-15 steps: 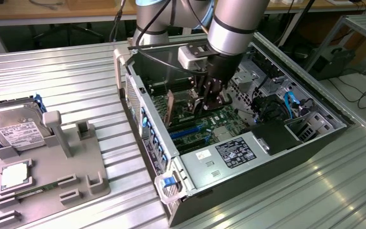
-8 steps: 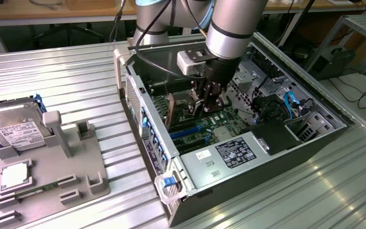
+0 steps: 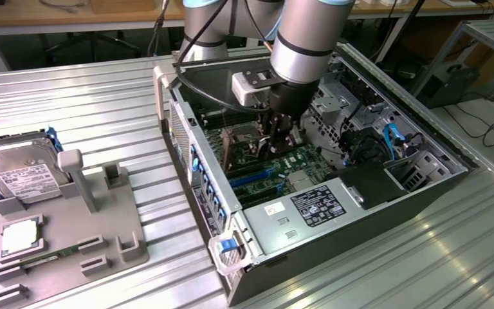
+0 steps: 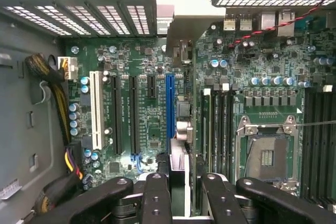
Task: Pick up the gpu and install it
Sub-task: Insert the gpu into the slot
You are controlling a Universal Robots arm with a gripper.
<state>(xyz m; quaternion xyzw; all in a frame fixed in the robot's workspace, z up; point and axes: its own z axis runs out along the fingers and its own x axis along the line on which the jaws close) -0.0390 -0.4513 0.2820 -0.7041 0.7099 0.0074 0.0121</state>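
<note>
While the pincer (image 3: 274, 143) pinches the gpu (image 4: 177, 129) edge-on, it hangs inside the open computer case (image 3: 256, 238) above the blue slot (image 4: 170, 103). Installing is under way. Seating likely calls for lining the card's edge with that slot.

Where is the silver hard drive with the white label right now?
In the exterior view, the hard drive lies at the view's left, on the grey holder beside the open computer case.
</note>
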